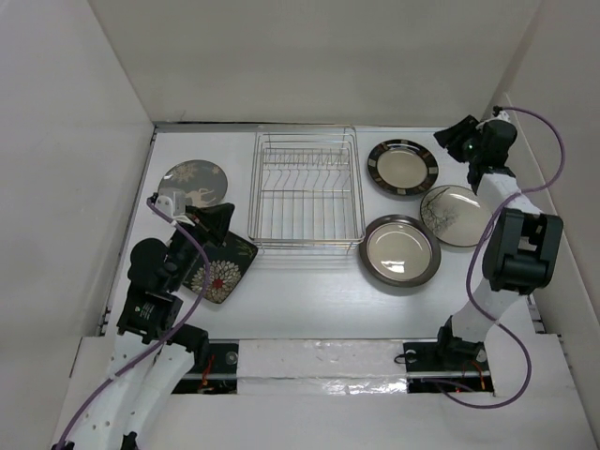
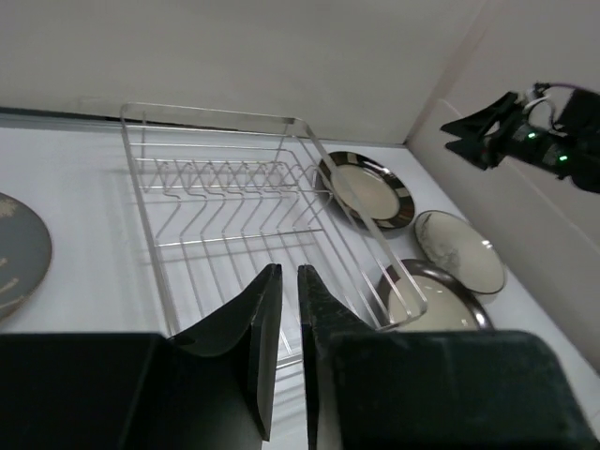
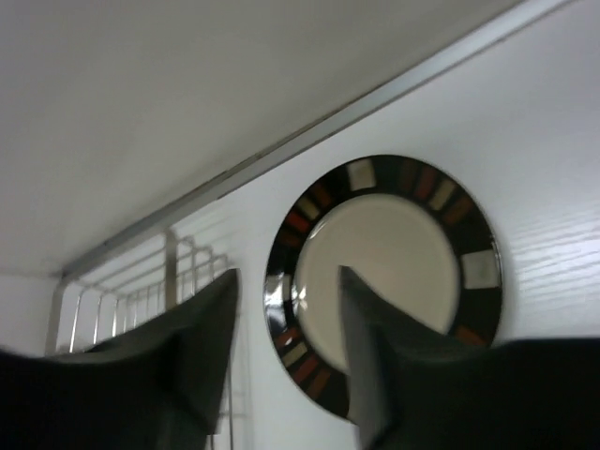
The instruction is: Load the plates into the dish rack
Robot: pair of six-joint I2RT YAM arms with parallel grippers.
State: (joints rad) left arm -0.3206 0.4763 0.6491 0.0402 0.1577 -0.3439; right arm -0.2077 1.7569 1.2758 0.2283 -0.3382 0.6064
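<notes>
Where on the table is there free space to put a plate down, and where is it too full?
Free: the near strip in front of the dish rack. Crowded: right of the rack, where three round plates sit close together, and near-left, around the black square plate.

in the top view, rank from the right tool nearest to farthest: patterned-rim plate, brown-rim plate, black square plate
From the right tool:
1. Patterned-rim plate, just left of it.
2. Brown-rim plate, nearer the arm bases, right of the rack.
3. Black square plate, far left, under the left arm.

Shiny metal-wire dish rack (image 1: pixel 307 191); glossy glazed plates (image 1: pixel 402 167); matt white table (image 1: pixel 309 295).
</notes>
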